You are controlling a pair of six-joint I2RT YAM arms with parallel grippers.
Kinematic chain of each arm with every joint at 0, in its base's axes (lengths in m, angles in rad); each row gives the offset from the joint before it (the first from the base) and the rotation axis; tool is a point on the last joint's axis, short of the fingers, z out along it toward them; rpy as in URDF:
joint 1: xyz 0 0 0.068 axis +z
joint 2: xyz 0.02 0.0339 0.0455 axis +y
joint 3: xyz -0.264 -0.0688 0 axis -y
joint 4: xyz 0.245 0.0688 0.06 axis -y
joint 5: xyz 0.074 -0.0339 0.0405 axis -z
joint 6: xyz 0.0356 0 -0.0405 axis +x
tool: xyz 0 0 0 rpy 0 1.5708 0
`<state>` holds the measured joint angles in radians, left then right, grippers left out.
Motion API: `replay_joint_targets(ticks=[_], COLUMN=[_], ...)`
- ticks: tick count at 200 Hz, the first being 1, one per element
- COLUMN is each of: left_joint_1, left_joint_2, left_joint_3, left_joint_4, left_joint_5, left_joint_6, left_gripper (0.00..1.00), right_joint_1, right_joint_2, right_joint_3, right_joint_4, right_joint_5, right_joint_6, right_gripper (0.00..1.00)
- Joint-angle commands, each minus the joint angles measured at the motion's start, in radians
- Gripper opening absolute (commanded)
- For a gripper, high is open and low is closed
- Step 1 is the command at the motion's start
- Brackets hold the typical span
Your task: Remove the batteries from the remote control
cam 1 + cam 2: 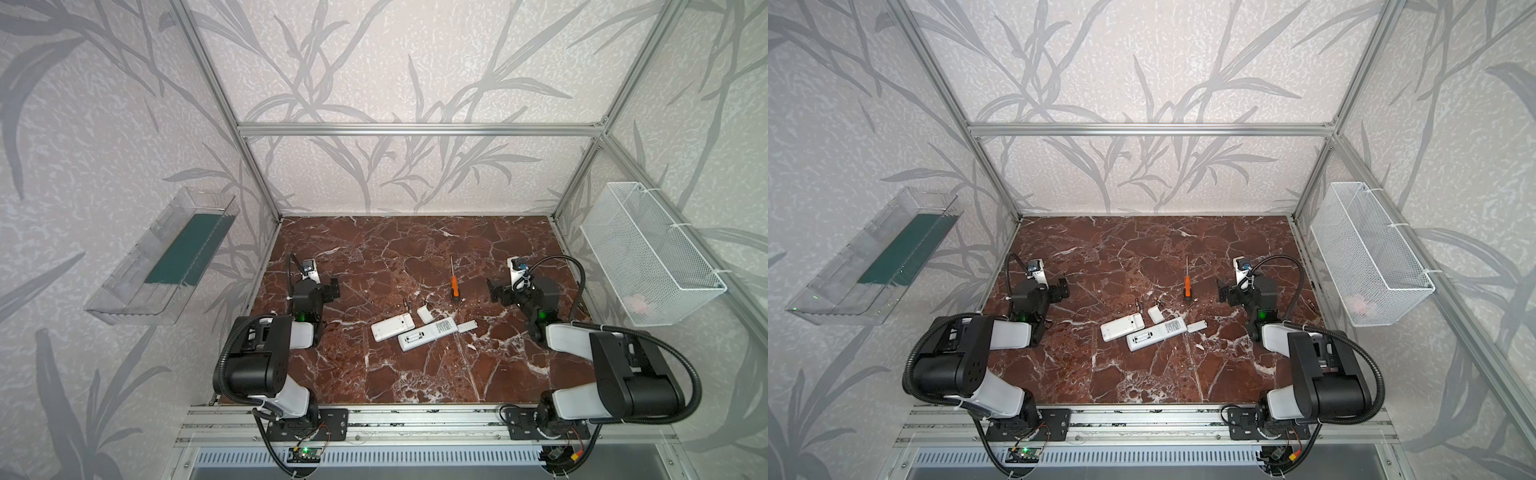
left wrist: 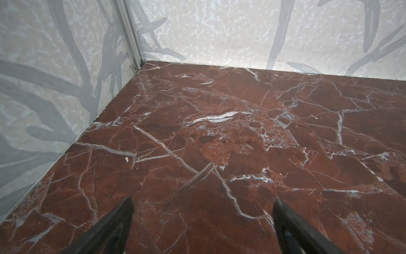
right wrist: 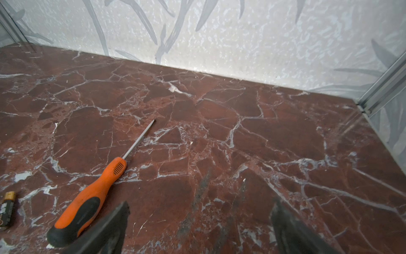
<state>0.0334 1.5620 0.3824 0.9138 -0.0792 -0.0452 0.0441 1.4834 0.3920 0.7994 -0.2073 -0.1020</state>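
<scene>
Left tool (image 2: 203,199), right tool (image 3: 201,202): both mine, spread, empty. Batteries (image 1: 410,307), twelve o'clock of remotes (image 1: 392,327): my nudge could roll them.

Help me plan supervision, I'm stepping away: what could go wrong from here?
1. The batteries lie loose on the smooth marble table behind the remotes; a nudge could roll them away.
2. The orange-handled screwdriver lies close beside the open right gripper; swinging toward the remotes might knock it into the cells.
3. Two detached battery covers crowd the remotes and could get swept aside.
</scene>
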Motion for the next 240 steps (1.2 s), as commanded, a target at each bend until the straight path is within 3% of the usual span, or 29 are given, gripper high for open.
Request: replay_joint_targets(ticks=[1, 189, 199, 219, 240], left_joint_1=[0.000, 0.001, 0.001, 0.000, 0.000], left_joint_2=[0.006, 0.006, 0.005, 0.006, 0.005], left_joint_3=[-0.007, -0.007, -0.007, -0.006, -0.007], left_joint_4=[0.033, 0.034, 0.033, 0.033, 0.033], left_joint_5=[-0.004, -0.004, -0.004, -0.004, -0.002], left_joint_6=[0.010, 0.010, 0.010, 0.010, 0.010], left_gripper=[0.99, 0.99, 0.99, 0.99, 0.99], right_joint_1=[-0.001, 0.016, 0.016, 0.016, 0.014], right_joint_2=[0.060, 0.058, 0.028, -0.115, -0.047], right_joint_3=[-0.003, 0.009, -0.010, -0.011, -0.018], right_joint_4=[0.077, 0.059, 0.109, -0.047, 0.004], right_joint_5=[0.017, 0.050, 0.040, 0.058, 0.067], right_joint_6=[0.004, -0.002, 0.001, -0.005, 0.002], right_gripper=[0.99, 0.99, 0.99, 0.99, 0.99])
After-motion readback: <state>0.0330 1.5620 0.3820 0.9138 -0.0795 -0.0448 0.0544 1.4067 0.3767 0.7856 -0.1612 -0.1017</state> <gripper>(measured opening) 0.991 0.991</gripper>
